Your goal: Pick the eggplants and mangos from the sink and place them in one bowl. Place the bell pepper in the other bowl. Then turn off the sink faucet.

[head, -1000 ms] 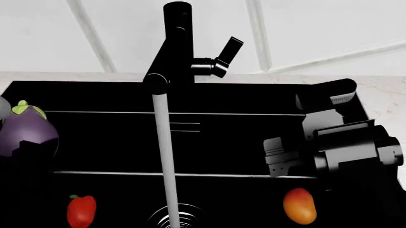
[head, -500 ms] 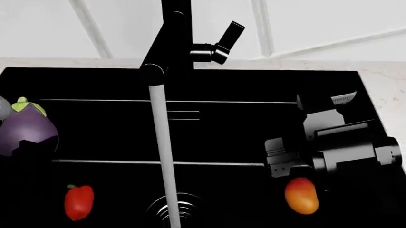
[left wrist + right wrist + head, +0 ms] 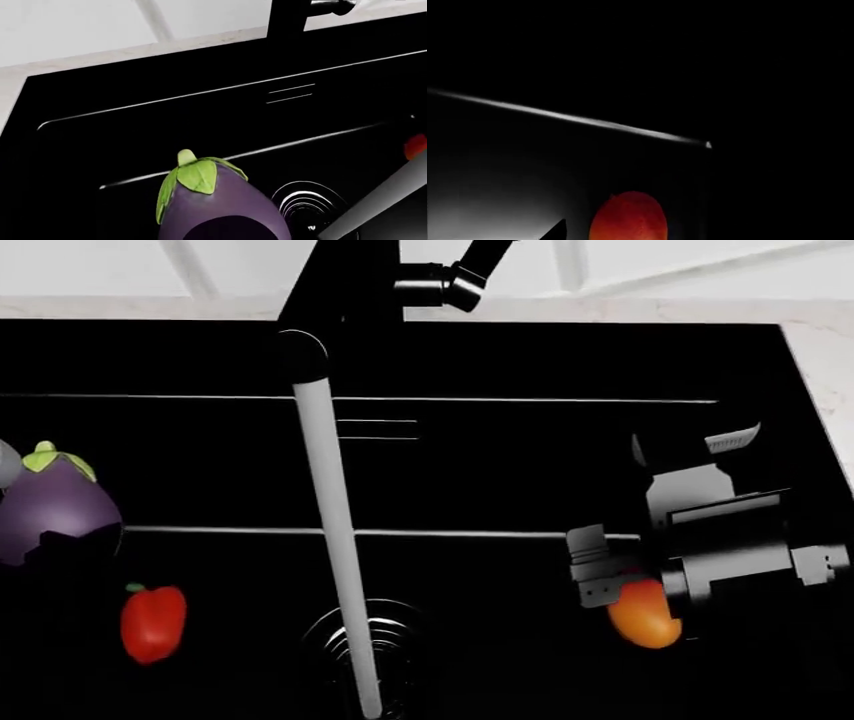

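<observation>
A dark purple eggplant (image 3: 54, 508) with a green cap hangs at the left of the black sink (image 3: 534, 360), above its floor. My left gripper (image 3: 60, 542) is shut on it, its black fingers dark against the fruit (image 3: 213, 200). My right gripper (image 3: 597, 575) stands open just over an orange-red mango (image 3: 646, 615) on the sink floor, and the mango (image 3: 627, 215) shows close in the right wrist view beside one fingertip (image 3: 555, 230). The red bell pepper (image 3: 154, 623) lies at front left. The sink faucet (image 3: 354, 290) pours a white stream (image 3: 331, 530). Both bowls are out of view.
The faucet's lever (image 3: 470, 268) is tilted up to the right. The round ribbed drain (image 3: 363, 640) lies under the stream, between pepper and mango. Pale countertop (image 3: 827, 380) borders the sink at right and behind. A small grey shape (image 3: 6, 465) shows at the left edge.
The head view has tilted down: faucet, sink ledges, pepper and mango have slid up the picture. The mango now sits right under the right gripper. Eggplant and both grippers keep their place in view.
</observation>
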You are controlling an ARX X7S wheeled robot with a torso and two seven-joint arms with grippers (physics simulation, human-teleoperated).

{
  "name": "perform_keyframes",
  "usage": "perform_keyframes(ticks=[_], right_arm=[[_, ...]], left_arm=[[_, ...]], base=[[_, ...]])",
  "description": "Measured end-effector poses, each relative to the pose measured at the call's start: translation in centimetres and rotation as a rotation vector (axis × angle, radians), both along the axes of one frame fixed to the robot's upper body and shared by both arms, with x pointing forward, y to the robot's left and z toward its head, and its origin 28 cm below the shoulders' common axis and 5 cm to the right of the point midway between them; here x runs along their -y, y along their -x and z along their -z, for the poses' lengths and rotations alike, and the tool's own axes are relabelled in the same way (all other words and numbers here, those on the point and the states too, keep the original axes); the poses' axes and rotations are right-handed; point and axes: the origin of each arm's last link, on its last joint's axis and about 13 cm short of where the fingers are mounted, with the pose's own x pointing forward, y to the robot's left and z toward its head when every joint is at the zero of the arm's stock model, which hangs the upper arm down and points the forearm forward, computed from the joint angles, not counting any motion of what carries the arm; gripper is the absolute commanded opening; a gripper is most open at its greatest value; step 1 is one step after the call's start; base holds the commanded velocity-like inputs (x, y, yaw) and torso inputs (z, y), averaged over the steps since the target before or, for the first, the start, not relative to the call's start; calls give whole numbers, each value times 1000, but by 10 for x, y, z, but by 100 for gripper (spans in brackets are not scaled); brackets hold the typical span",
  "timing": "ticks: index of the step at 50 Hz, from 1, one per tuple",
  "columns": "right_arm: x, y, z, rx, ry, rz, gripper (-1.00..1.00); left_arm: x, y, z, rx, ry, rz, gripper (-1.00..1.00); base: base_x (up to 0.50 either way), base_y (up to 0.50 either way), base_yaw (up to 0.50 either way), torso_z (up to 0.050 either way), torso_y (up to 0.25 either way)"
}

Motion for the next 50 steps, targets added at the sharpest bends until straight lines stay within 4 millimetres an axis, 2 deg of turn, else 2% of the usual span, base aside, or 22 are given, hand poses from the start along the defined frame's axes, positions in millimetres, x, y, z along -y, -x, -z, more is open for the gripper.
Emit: perform_keyframes(ticks=[25,31,32,50], right_arm=[[1,1,2,6,-40,20,100],[1,1,2,10,-53,25,100],[1,1,2,11,-54,25,-100],[-2,3,-2,22,-69,33,-100]], left_arm=[[-1,1,1,-2,4,-7,-100],[-1,1,1,1,14,-17,-100],[-1,0,1,1,16,-19,-100],[-3,0,2,0,39,-39,-100]], base=[[0,0,0,2,-139],[-2,0,-1,0,0],[0,0,0,0,0],[0,0,-1,0,0]])
